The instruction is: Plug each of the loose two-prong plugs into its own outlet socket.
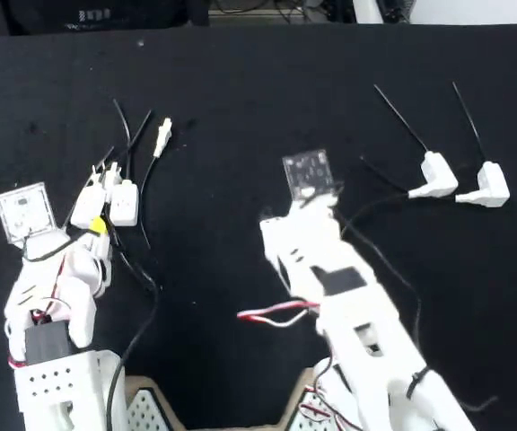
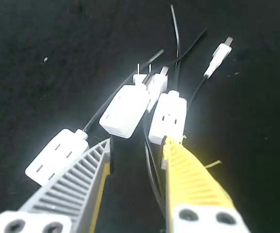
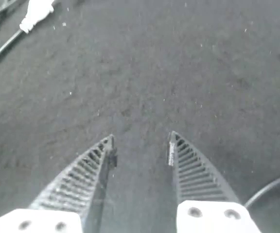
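Left arm: near-left corner, folded short and upright, wrist aimed at the far side.
Left gripper: jaws parted, pointing forward and down.
Right arm: stretched from the near edge toward the centre, leaning left.
Right gripper: jaws apart, angled downward.

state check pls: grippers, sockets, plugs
left gripper: open, empty
right gripper: open, empty
outlet sockets: visible slots empty
plug between sockets: unplugged, prongs bare
slim plug: unplugged, lying loose
angled plugs: both plugged into sockets
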Motion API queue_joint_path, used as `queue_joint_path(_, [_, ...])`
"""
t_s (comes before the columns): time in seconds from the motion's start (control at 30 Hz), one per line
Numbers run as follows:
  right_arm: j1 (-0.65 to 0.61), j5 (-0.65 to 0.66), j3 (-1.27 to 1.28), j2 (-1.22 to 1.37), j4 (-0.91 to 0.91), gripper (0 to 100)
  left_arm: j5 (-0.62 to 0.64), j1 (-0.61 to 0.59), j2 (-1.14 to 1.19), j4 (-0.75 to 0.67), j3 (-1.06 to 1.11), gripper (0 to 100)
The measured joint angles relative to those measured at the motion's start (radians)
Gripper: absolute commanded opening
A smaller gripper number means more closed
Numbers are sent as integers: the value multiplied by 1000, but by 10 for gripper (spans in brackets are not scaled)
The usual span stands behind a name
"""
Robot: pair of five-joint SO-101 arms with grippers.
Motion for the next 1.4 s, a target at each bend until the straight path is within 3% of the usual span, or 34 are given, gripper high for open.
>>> queue_joint_path(0.17, [0,0,92,-17,-183,164,-46,0,0,87,-141,298])
queue_joint_path(0.33, [0,0,92,-18,-207,165,-147,-9,0,175,-301,299])
queue_joint_path(0.5, [0,0,101,-18,-209,165,-180,-115,92,201,-391,299])
queue_joint_path(0.8, [0,0,109,-18,-210,165,-276,-166,641,206,-543,299])
queue_joint_path(1.13, [0,0,109,-18,-210,165,-433,-157,1224,206,-868,299])
queue_joint_path(1.4, [0,0,109,-18,-210,165,-554,-117,1550,206,-1074,299])
